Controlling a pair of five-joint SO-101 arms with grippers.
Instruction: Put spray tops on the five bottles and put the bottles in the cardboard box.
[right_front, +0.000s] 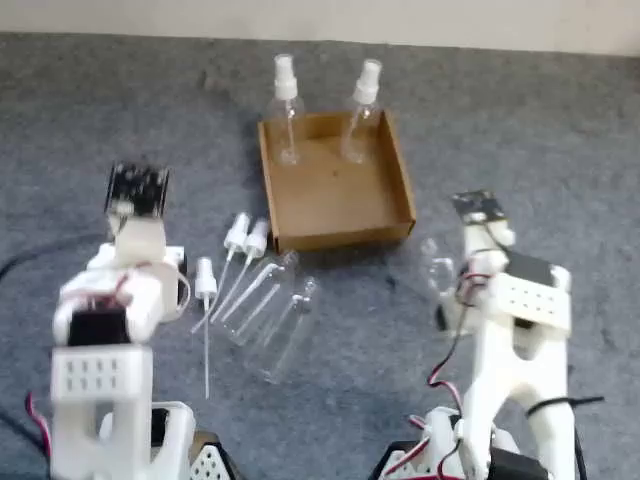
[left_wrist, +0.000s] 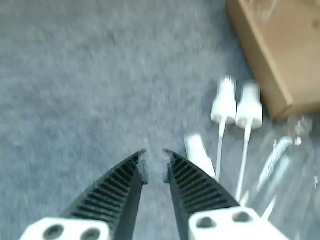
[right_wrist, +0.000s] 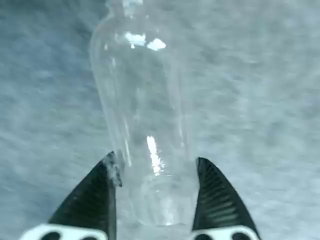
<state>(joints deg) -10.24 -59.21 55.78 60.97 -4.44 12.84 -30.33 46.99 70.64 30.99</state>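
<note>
**Inspector:** Bottle count and attitude?

**Assistant:** Five. Two capped bottles (right_front: 288, 125) (right_front: 358, 120) stand upright inside the cardboard box (right_front: 345, 238), against its far wall, spray heads up. Two lying bottles (right_front: 262, 297) (right_front: 290, 328) rest side by side on the table (right_front: 520, 130), just in front of the box. Their long axes run diagonally and their open necks point toward the box. The fifth, the held bottle (right_wrist: 142, 115), is in the right end effector (right_wrist: 156, 161).

**Inspector:** Grip on it?

**Assistant:** The fingers are closed against both sides of the base end. The long axis runs straight out from the end effector, neck farthest from the wrist.

**Inspector:** Loose spray tops?

**Assistant:** Three spray tops (right_front: 236, 233) (right_front: 257, 238) (right_front: 205, 280) lie left of the lying bottles. Their heads point toward the box side and their dip tubes trail toward the arms.

**Inspector:** The left end effector (left_wrist: 155, 165)?

**Assistant:** It hangs over bare table just beside the nearest spray top. The fingers are nearly together with a narrow gap at the tips, and they hold nothing.
</note>
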